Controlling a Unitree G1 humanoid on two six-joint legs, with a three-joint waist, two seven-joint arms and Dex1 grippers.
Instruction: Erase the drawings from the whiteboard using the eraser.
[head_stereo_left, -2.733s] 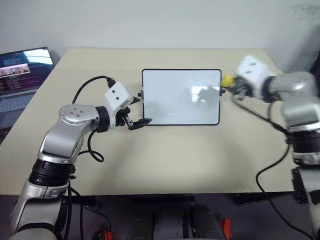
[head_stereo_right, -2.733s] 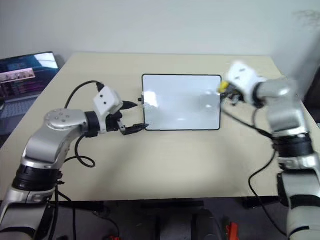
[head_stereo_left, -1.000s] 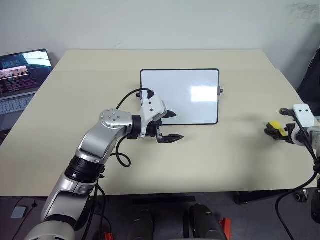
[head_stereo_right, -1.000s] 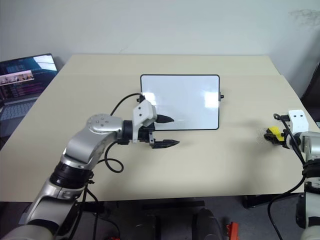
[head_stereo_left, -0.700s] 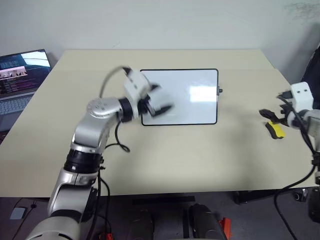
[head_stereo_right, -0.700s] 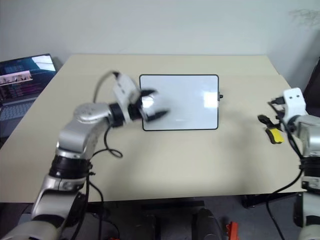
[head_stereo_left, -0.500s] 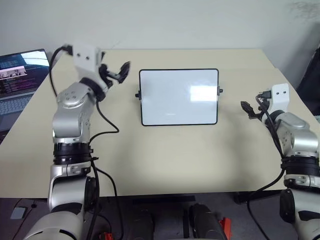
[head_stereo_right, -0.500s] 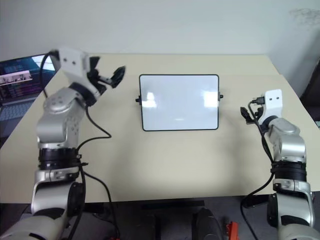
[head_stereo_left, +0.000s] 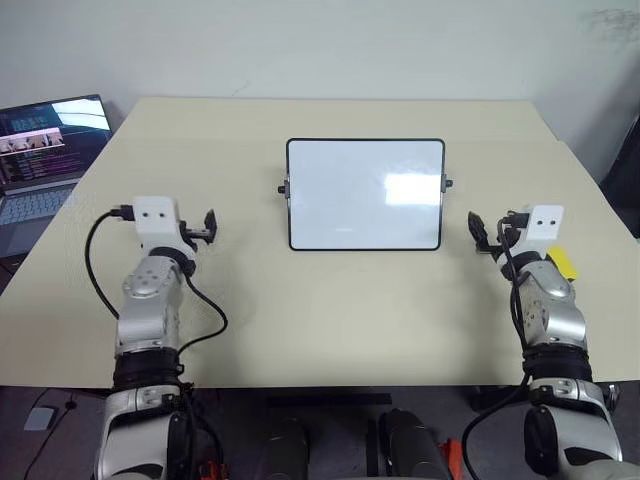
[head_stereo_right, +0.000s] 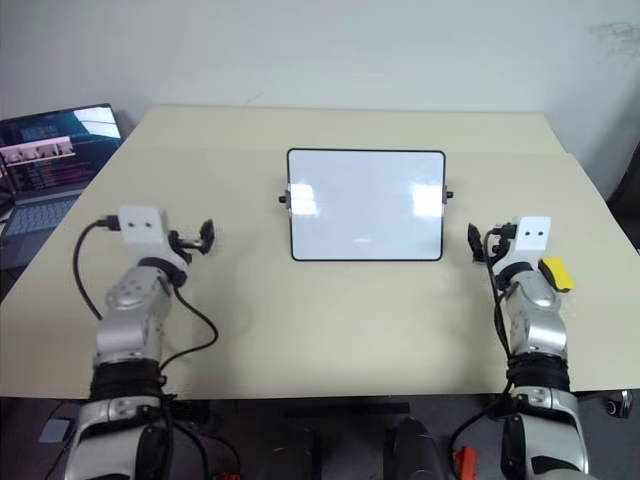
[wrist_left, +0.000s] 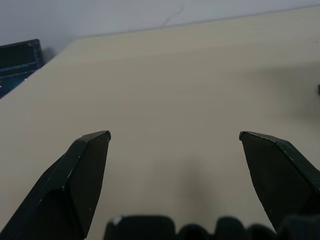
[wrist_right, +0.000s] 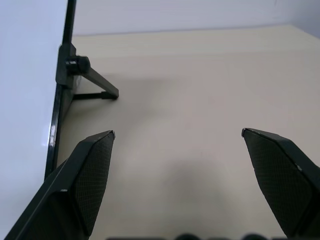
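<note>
The whiteboard (head_stereo_left: 365, 194) stands at the table's middle, its face plain white with bright glare; the drawings are out of view. The yellow eraser (head_stereo_left: 562, 263) lies on the table at the right, just beside my right wrist box and apart from the fingers. My right gripper (head_stereo_left: 480, 232) is open and empty, level, a short way off the board's right edge; in the right wrist view the gripper (wrist_right: 177, 132) has the whiteboard's frame and knob (wrist_right: 75, 65) beside it. My left gripper (head_stereo_left: 205, 228) is open and empty, left of the board; its fingers (wrist_left: 85, 165) stand wide over bare table.
An open laptop (head_stereo_left: 45, 150) sits at the far left edge of the table (head_stereo_left: 330, 300). A wall rises behind the table. Cables trail from both wrists.
My right gripper let go of the eraser, which now lies on the table, and moved in toward the board's right edge. My left arm swung away from the board to the left and came down level.
</note>
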